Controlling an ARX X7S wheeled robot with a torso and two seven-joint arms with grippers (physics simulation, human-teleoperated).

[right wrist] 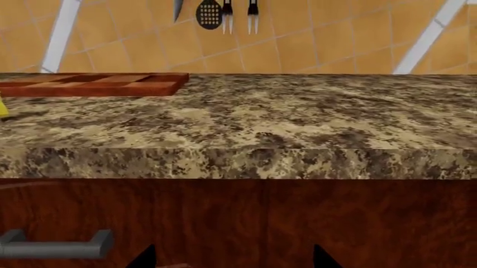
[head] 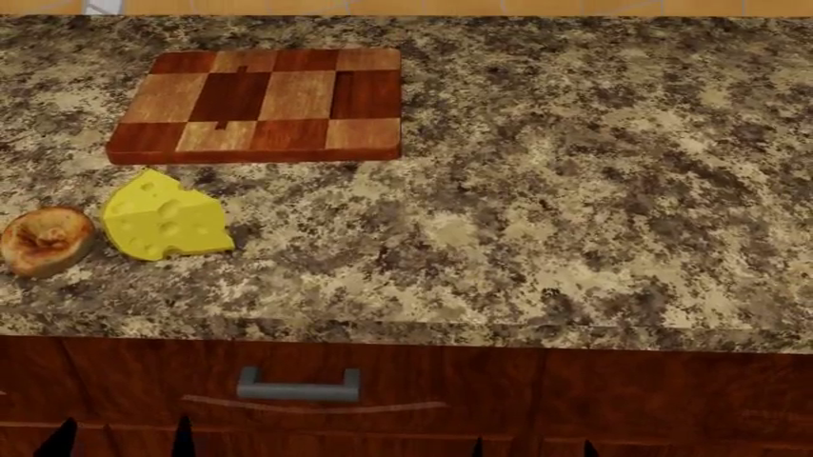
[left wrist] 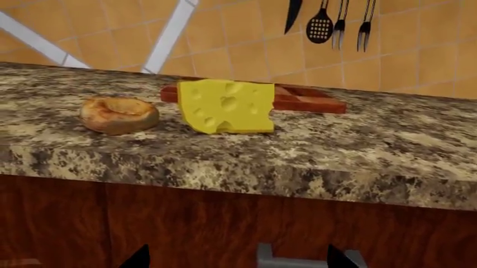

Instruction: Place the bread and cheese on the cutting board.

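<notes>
The checkered wooden cutting board [head: 261, 103] lies at the back left of the granite counter, with nothing on it; it also shows in the left wrist view [left wrist: 305, 99] and the right wrist view [right wrist: 97, 84]. The yellow cheese wedge [head: 162, 222] sits in front of the board, apart from it, also in the left wrist view [left wrist: 225, 106]. The round bread bun [head: 46, 240] lies just left of the cheese, also in the left wrist view [left wrist: 119, 114]. My left gripper [head: 121, 440] and right gripper [head: 534, 447] are open and empty, low in front of the cabinet, below counter level.
A grey drawer handle [head: 299, 386] is on the wooden cabinet front below the counter edge. Kitchen utensils [left wrist: 328, 22] hang on the tiled wall behind the counter. The granite counter [head: 597, 190] stretches to the right of the board.
</notes>
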